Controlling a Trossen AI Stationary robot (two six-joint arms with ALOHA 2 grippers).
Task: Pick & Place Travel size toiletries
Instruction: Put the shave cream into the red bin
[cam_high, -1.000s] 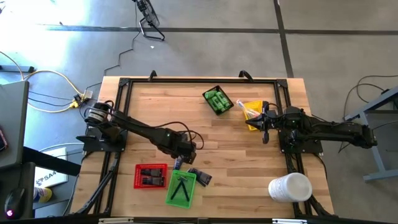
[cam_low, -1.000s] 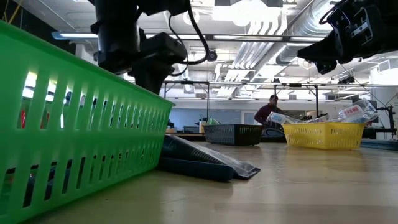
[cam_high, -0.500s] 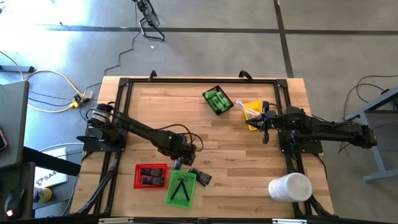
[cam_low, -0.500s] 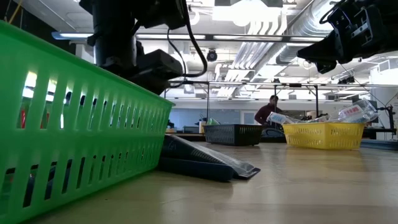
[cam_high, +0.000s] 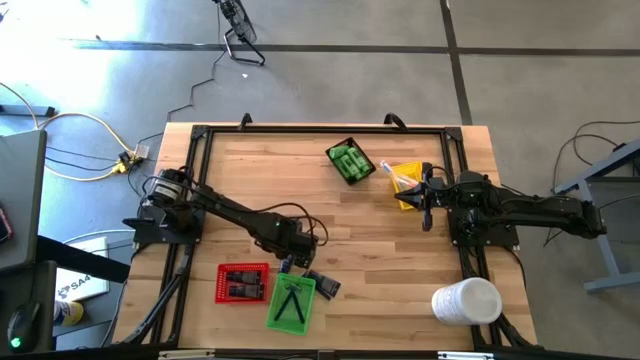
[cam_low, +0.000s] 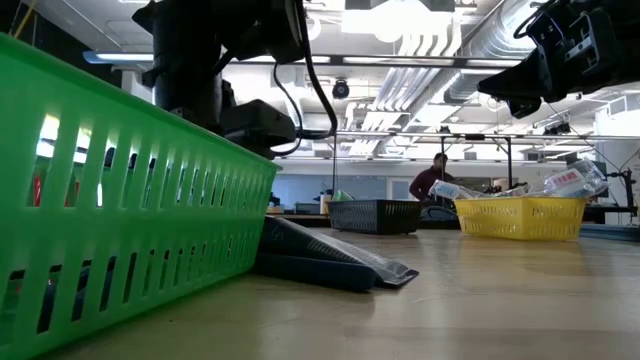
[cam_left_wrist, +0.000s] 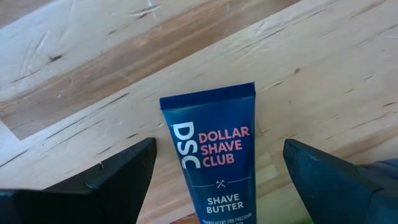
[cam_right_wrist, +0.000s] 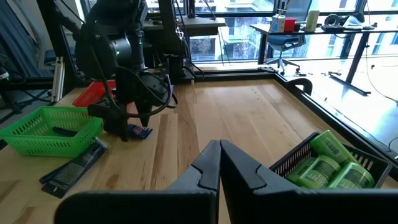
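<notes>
A dark blue tube of shave butter (cam_left_wrist: 210, 163) lies flat on the wooden table, just far of the green tray (cam_high: 292, 302). My left gripper (cam_left_wrist: 219, 142) hangs over it, pointing down, open, with one finger on either side of the tube's body and apart from it. Dark flat packets (cam_high: 322, 284) lie beside the green tray. Bright green little bottles (cam_high: 349, 160) fill a black tray. My right gripper (cam_right_wrist: 219, 163) waits shut at the right, beside the yellow tray (cam_high: 405, 186).
A red tray (cam_high: 242, 283) stands left of the green one near the front edge. A big white cylinder (cam_high: 466, 301) lies at the front right. The table's middle (cam_high: 370, 235) is bare wood. A person shows in the room beyond.
My left gripper has sunk toward the blue tube, staying open and pointing down. The tube has not moved.
</notes>
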